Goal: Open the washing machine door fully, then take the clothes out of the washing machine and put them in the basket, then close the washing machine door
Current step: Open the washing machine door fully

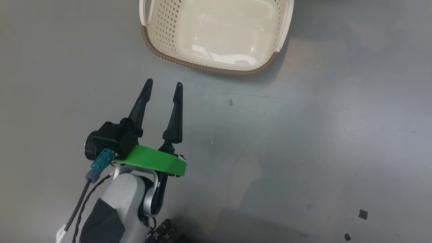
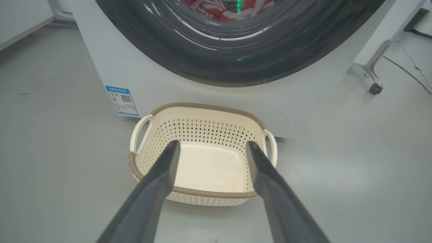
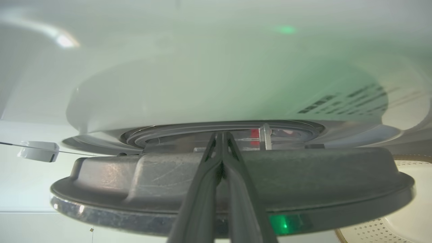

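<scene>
Wide-open, empty left gripper point(image 1: 164, 83) near the basket point(image 1: 202, 68). Tight-shut right gripper point(image 3: 221, 134) by the washing machine door point(image 3: 118, 175). Grey floor point(image 1: 303, 135), blue label point(image 2: 122, 100).

Cream perforated basket point(image 2: 202, 135) with brown rim; red-and-white clothes point(image 2: 216, 8).

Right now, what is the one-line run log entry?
washing machine door: not fully open | right jaws: shut, at its rim | left jaws: open, aimed at basket | basket: empty | clothes: behind door glass
</scene>
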Controlling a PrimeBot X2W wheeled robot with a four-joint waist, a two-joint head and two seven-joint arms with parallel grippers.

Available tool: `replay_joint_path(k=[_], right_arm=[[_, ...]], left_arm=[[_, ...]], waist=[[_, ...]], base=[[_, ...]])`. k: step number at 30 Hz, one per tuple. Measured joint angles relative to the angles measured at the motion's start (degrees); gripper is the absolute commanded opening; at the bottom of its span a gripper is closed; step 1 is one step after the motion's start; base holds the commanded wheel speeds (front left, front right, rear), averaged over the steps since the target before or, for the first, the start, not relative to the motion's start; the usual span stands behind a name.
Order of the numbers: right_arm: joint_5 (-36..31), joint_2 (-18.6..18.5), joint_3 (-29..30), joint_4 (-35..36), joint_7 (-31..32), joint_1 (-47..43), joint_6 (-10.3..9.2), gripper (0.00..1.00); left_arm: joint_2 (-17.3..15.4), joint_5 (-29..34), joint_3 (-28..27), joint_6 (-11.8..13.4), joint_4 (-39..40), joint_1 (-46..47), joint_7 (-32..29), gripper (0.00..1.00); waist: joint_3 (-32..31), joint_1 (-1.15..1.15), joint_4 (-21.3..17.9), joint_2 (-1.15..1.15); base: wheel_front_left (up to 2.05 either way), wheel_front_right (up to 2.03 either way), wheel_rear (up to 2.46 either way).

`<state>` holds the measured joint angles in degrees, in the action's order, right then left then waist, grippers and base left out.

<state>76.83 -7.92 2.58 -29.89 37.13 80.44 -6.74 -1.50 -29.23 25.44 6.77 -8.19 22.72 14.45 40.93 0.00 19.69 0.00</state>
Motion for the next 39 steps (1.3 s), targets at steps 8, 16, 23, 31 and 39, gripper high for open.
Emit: replay_joint_path(k=[8, 16, 23, 31, 39], right_arm=[[1.15, -0.30, 0.44, -2.07, 2.35, 0.49, -0.07, 0.00], [1.31, -0.01, 0.32, -3.37, 3.80, 0.98, -0.49, 0.00], [1.55, -0.05, 0.67, -4.24, 4.44, 1.27, -0.49, 0.00], [2.10, -0.12, 0.92, -5.92, 5.45, 1.12, -0.49, 0.00], [2.33, -0.33, 0.93, -7.06, 6.31, -0.41, -0.49, 0.00]], left_arm=[[0.01, -0.38, 0.25, 0.00, 0.00, -0.02, 0.00, 1.00], [0.02, -0.48, 0.23, 0.00, 0.00, -0.08, 0.00, 1.00], [0.02, -0.49, 0.23, 0.00, 0.00, -0.08, 0.00, 1.00], [0.02, -0.48, 0.23, 0.00, -0.18, -0.08, 0.00, 1.00], [0.02, -0.48, 0.23, 0.00, -0.52, -0.08, 0.00, 1.00]], waist=[[-0.38, 0.00, 0.19, 0.00], [-0.57, 0.00, 0.30, 0.00], [-0.69, 0.00, 0.22, 0.00], [-1.44, 0.00, -0.06, 0.00], [-3.05, 0.00, -0.41, 0.00]], base=[[0.00, 0.00, 0.00], [0.00, 0.00, 0.00], [0.00, 0.00, 0.00], [0.00, 0.00, 0.00], [0.00, 0.00, 0.00]])
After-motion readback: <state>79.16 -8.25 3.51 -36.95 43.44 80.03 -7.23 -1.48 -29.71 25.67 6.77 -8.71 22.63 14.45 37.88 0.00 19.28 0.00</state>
